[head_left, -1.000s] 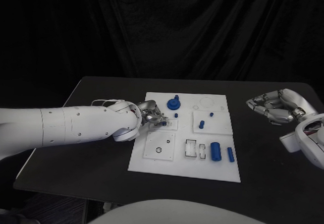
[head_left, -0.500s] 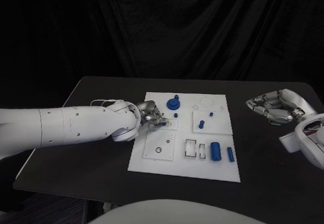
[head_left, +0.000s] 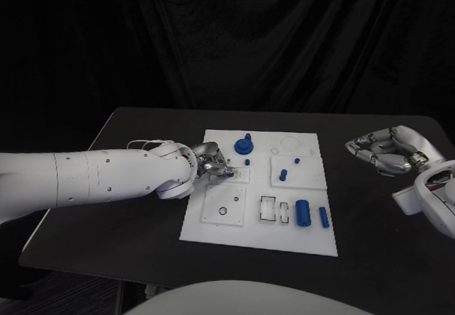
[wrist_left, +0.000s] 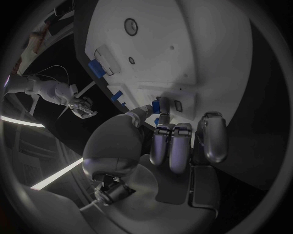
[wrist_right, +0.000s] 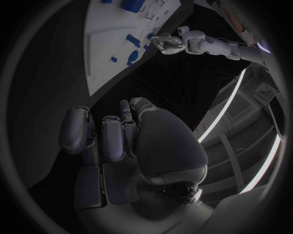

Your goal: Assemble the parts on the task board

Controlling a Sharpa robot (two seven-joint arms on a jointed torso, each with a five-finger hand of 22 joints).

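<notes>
Black table (head_left: 131, 230) under everything, with the white task board (head_left: 260, 234) laid flat at its middle. Left arm (head_left: 83, 178) stretched in across the table's near-left part, ending at the board's left edge, covering part of that edge. Left hand (head_left: 209, 162) over the board's left side, fingers (wrist_left: 174, 146) curled inward, thumb and a fingertip closed on a small blue part (wrist_left: 156, 106) just above a small recess in the board; how firmly held, could not be told. Right hand (head_left: 383, 149) well apart from the board, over the table's right side, fingers folded in with nothing seen in them. On the board, well clear of both hands: a blue knobbed piece (head_left: 244, 144) near the far edge, a large blue cylinder (head_left: 303, 212) near the near-right area, a slim blue bar (head_left: 324, 217) just beside it on the right, a short blue peg (head_left: 283, 176) in the middle panel, and two tiny blue studs (head_left: 297, 160) close to the far panels. A ring outline (head_left: 290, 142) marked at the board's far-right corner.
</notes>
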